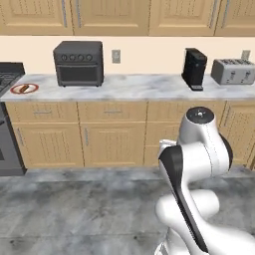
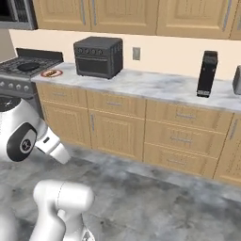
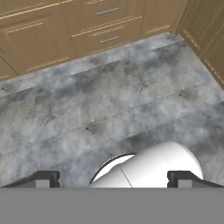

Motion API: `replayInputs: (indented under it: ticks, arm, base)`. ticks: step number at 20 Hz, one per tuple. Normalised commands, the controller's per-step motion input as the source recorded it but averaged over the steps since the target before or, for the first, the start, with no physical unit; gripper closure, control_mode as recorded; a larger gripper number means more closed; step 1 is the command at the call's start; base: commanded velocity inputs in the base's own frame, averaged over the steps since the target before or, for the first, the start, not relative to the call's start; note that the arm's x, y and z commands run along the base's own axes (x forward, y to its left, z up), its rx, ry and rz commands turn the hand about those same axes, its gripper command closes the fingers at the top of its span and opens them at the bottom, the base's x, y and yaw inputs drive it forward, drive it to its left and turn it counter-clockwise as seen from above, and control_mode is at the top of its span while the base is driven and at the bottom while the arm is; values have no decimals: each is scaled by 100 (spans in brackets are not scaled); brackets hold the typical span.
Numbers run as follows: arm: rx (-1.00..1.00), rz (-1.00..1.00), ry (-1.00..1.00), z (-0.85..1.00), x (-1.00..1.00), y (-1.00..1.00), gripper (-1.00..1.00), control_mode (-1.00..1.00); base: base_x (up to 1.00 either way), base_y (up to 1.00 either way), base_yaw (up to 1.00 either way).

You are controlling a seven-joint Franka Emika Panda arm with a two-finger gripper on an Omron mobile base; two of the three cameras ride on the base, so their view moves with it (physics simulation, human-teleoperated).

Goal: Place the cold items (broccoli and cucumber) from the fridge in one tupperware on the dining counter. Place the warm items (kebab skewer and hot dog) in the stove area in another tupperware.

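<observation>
Beside the stove [image 1: 9, 79], a plate [image 1: 24, 88] seemingly bears a hot dog [image 1: 24, 88].

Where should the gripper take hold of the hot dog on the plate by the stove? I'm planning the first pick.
Grip the hot dog across its middle, coming straight down from above: it lies flat on the shallow plate, so its sides are reachable only from the top.

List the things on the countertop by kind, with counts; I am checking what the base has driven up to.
Toaster oven: 1
Coffee machine: 1
Toaster: 1
Plate with a reddish-brown food item on it: 1
Total: 4
</observation>
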Motion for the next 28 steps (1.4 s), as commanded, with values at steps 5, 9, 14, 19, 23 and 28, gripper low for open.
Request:
replayInputs:
  ticks: [5, 9, 14, 19, 23, 28]
  arm:
    - [0, 0, 0, 0, 0, 0, -100, 100]
    - [0, 0, 0, 0, 0, 0, -100, 100]
    - [0, 0, 0, 0, 0, 0, -100, 100]
    - [0, 0, 0, 0, 0, 0, -100, 100]
    - [0, 0, 0, 0, 0, 0, -100, 100]
    - [0, 0, 0, 0, 0, 0, -100, 100]
  base:
    - [100, 87, 0]
    - [100, 71, 0]
    - [100, 44, 0]
    - [100, 26, 0]
    - [98, 53, -2]
    - [65, 82, -9]
